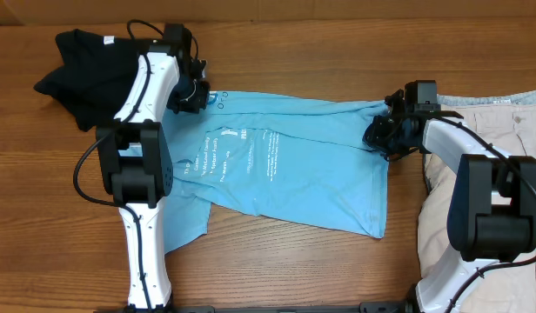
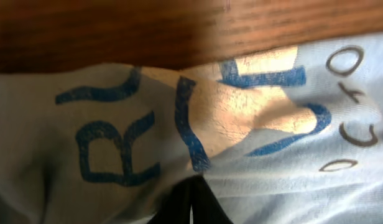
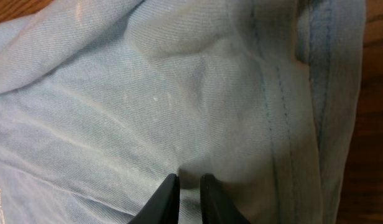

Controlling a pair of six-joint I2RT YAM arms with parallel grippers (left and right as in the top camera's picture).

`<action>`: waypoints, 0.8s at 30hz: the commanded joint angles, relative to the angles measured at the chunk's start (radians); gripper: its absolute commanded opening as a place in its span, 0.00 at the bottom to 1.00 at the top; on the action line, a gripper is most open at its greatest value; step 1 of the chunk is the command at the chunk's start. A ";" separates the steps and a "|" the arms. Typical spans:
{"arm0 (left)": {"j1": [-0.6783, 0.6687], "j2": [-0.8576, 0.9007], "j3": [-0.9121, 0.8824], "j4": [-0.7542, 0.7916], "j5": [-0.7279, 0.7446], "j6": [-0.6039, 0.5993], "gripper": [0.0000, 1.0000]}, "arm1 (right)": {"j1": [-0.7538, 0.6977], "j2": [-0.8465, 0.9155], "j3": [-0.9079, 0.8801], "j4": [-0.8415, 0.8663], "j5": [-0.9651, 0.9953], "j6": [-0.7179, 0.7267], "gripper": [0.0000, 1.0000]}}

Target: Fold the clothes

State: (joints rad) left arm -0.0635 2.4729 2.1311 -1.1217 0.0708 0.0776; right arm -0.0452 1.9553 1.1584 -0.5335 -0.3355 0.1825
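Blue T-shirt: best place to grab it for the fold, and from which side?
Pinch the far long edge at its two corners, coming down from above. The T-shirt lies flat on the table, so only its edges offer a lip, and the stitched hem gives firm cloth. The left gripper has its jaws shut on it there; the right gripper's jaws are still part open.

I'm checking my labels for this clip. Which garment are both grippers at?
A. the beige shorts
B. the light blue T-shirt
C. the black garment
B: in the overhead view the left gripper and right gripper sit at the upper edge of the light blue T-shirt, and each wrist view shows its blue fabric at the fingertips.
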 commanded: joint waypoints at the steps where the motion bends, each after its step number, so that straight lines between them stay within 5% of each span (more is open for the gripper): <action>1: 0.006 0.008 0.005 0.034 0.039 -0.003 0.04 | -0.002 0.033 -0.035 -0.030 0.081 -0.003 0.16; 11: 0.016 0.008 0.042 0.178 0.046 -0.108 0.04 | -0.002 0.033 -0.035 -0.034 0.081 -0.003 0.16; 20: 0.007 0.006 0.209 -0.113 0.297 0.009 0.16 | -0.003 0.033 -0.036 -0.040 0.081 -0.003 0.16; 24: -0.034 0.007 0.209 -0.192 0.388 0.126 0.07 | -0.003 0.033 -0.036 -0.040 0.081 -0.003 0.17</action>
State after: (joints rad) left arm -0.0616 2.4733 2.3211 -1.2888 0.3401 0.0856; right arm -0.0452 1.9533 1.1587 -0.5426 -0.3347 0.1825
